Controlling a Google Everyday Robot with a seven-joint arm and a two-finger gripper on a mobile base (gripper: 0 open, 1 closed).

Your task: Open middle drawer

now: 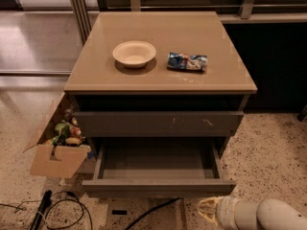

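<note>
The middle drawer (158,187) of the brown cabinet stands pulled out towards me, showing its smooth grey inside and a plain flat front. Above it is a shut front with pale scratch marks (192,122). My gripper (208,211) is at the bottom right, below and just left of the open drawer's front right corner. It is apart from the drawer and holds nothing. My white arm (268,215) runs off to the right.
A pale bowl (134,53) and a blue snack bag (187,61) lie on the cabinet top (96,75). An open cardboard box (56,150) of items stands at the left. Black cables (57,209) lie on the speckled floor below.
</note>
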